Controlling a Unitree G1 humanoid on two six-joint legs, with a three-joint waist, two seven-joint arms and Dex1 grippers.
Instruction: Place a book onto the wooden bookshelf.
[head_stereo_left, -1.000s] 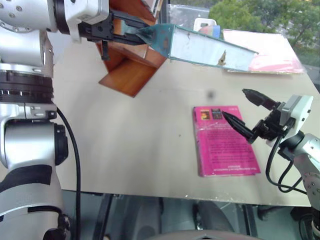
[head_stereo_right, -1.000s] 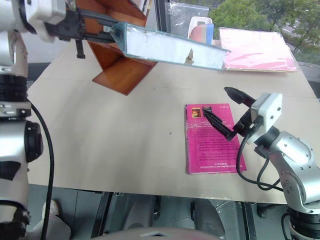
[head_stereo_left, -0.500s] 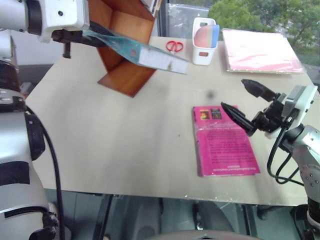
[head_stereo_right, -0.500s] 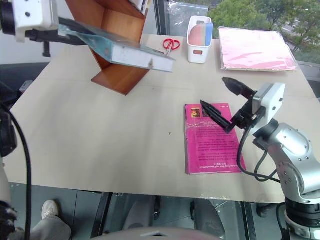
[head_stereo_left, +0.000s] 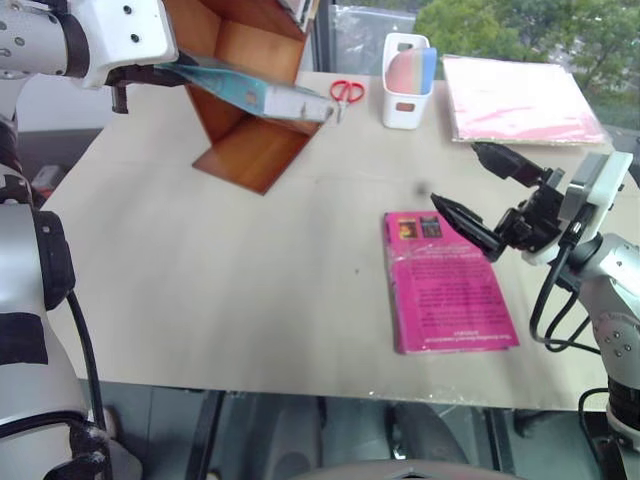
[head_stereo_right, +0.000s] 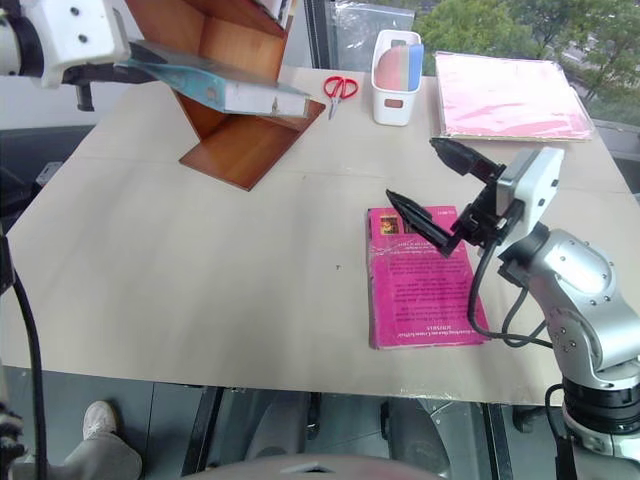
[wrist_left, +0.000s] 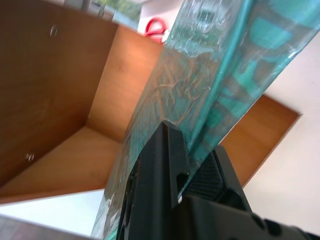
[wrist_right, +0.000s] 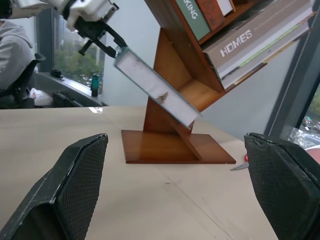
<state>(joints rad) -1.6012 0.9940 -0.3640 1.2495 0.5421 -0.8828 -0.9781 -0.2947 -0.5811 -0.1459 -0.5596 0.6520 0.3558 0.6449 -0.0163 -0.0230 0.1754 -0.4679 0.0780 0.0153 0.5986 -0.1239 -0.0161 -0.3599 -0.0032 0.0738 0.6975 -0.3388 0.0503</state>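
A magenta-pink book (head_stereo_left: 447, 282) lies right of centre on the worktop (head_stereo_left: 230, 280); red scissors (head_stereo_left: 347, 92), a white holder (head_stereo_left: 405, 82) and a pink folder stack (head_stereo_left: 520, 100) sit along the top

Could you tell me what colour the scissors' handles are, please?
The scissors have red handles, clearest in the right eye view.

The left claw (head_stereo_left: 150, 75) is up at the far left of the table (head_stereo_left: 230, 290), the book (head_stereo_left: 255, 95) running from it to the right, in front of the lower compartment of the bookshelf (head_stereo_left: 250, 150) — which stands on the table just behind and below the claw. The right claw (head_stereo_left: 480, 185) hovers well to the right, over the far end of a second book (head_stereo_left: 450, 300) lying flat. Behind that claw — a holder (head_stereo_left: 405, 85), scissors (head_stereo_left: 347, 92) on its left, a folder stack (head_stereo_left: 520, 100) on its right.
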